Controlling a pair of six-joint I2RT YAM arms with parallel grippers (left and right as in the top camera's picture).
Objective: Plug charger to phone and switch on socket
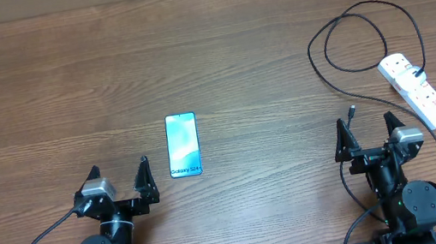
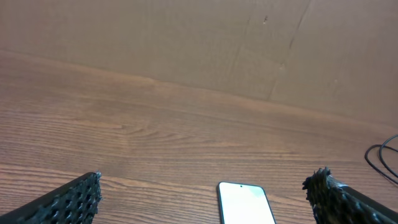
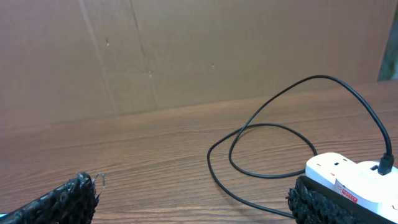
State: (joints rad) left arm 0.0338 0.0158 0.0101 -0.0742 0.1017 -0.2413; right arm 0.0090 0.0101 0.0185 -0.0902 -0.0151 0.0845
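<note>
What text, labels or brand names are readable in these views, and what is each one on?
"Galaxy S24+": on the phone screen, at the end nearest the robot, overhead view.
Red markings on the power strip: too small to read from overhead.
Red-and-white sticker on the power strip, right wrist view: blurred, unreadable.
Left wrist view: the phone screen is washed out white, with no text legible.

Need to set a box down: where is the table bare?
Bare: everything left of the slim blue-screened phone, and the stretch between it and the looped thin black cable. Crowded: the right, around the white power strip.
</note>
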